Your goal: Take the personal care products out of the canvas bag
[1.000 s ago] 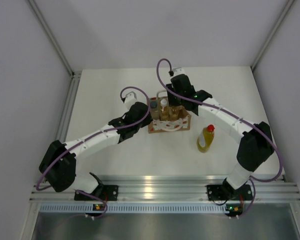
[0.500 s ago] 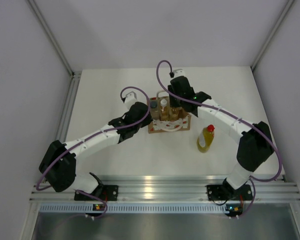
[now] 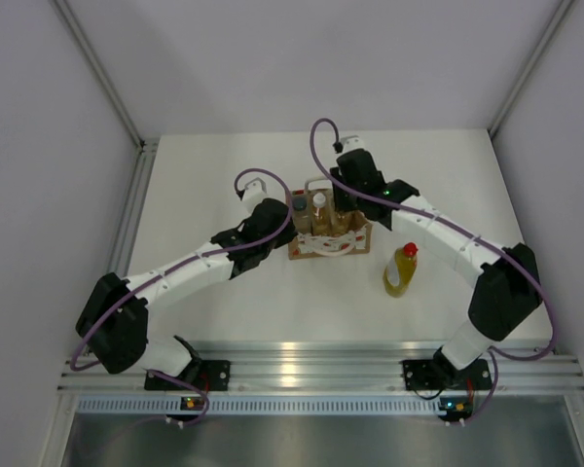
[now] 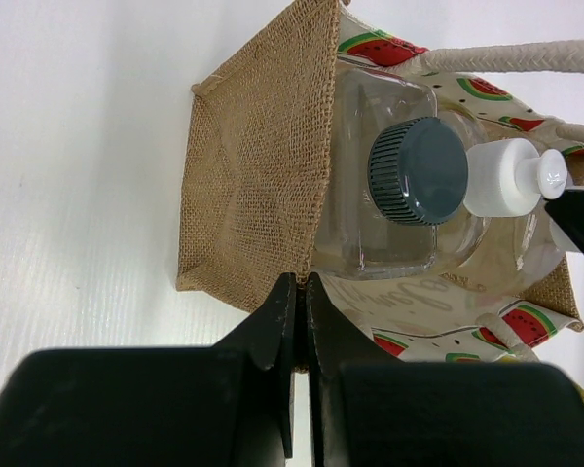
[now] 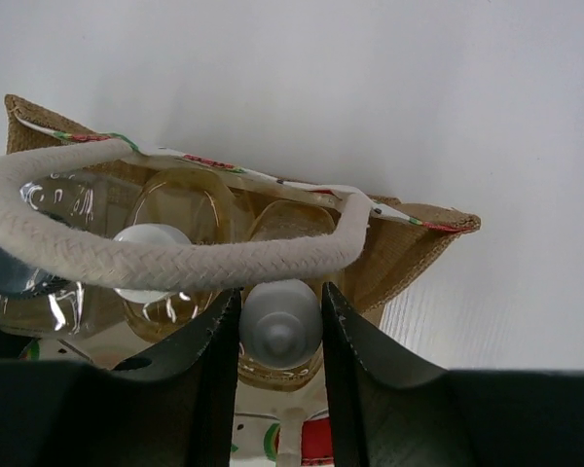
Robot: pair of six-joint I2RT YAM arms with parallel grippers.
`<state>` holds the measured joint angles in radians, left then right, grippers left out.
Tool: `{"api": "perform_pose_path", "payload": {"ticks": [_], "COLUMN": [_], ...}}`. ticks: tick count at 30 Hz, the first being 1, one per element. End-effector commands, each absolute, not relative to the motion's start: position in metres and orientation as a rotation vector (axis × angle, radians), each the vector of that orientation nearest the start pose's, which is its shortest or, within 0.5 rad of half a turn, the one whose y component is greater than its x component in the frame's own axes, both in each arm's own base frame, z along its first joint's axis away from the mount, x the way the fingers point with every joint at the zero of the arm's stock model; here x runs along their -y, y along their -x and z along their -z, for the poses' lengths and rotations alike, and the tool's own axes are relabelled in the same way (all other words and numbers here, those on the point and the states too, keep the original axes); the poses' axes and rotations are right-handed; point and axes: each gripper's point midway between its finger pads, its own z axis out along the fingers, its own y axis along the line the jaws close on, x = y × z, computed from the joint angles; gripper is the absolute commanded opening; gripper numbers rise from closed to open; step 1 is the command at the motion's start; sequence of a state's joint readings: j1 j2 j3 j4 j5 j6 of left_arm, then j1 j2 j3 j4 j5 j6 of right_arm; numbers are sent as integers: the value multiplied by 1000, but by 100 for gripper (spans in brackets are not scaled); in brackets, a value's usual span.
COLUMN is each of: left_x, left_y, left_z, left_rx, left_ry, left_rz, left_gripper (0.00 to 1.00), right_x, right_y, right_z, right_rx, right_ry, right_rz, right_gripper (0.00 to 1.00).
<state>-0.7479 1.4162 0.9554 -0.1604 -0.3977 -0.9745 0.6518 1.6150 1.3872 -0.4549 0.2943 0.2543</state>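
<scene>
Amber bottle (image 5: 280, 333) in right tool (image 5: 280, 295), wrist-view only

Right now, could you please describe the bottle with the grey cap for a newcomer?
On the table stands a canvas bag with white handles. The bottle stands inside, nearest the left arm. It alone is clear with a dark grey cap; its neighbours' caps are white.

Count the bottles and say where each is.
4. A yellow bottle stands outside the bag, to its right. Inside: a grey-capped bottle, a white-capped bottle and another in the right gripper. None seems hidden.
</scene>
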Motion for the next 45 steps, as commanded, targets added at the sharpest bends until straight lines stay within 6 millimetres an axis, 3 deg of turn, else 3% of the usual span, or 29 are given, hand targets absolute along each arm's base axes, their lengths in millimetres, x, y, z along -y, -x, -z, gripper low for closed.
{"api": "perform_pose_path", "payload": {"ticks": [1, 11, 14, 15, 18, 19, 21, 22, 30, 34, 38, 41, 45], "left_x": [254, 256, 256, 256, 256, 255, 255, 254, 254, 254, 256, 258, 259], "left_y": [-322, -323, -323, -323, -323, -323, -322, -322, -321, -320, -318, -318, -319], "left_z": [-133, -133, -134, -134, -133, -133, -133, -134, -139, -141, -141, -141, -140], "left_rx": [-2207, -2210, -2207, -2207, -2208, -2207, -2206, -2206, -2197, -2193, -2200, -2206, -2210], "left_ry": [452, 451, 453, 451, 451, 453, 452, 452, 450, 452, 447, 444, 441], "left_rz": [516, 521, 520, 519, 518, 520, 518, 518, 531, 543, 554, 565, 563], "left_gripper": [0, 0, 0, 0, 0, 0, 0, 0, 0, 0, 0, 0, 0], "right_x": [-249, -238, -234, -232, -227, -226, -223, -221, -189, -167, -129, -101, -80], "right_y": [-378, -358, -350, -348, -345, -344, -344, -343, -332, -327, -328, -338, -354], "right_z": [-291, -350, -373, -389, -404, -418, -422, -435, -481, -486, -483, -464, -432], "right_rx": [-1979, -1899, -1868, -1838, -1820, -1798, -1805, -1781, -1708, -1702, -1702, -1745, -1764], "right_ry": [237, 248, 251, 245, 251, 245, 253, 245, 184, 147, 77, 32, 23], "right_rz": [-301, -359, -376, -387, -376, -378, -355, -361, -306, -241, -151, -167, -116], "right_gripper": [0, 0, 0, 0, 0, 0, 0, 0, 0, 0, 0, 0, 0]}}
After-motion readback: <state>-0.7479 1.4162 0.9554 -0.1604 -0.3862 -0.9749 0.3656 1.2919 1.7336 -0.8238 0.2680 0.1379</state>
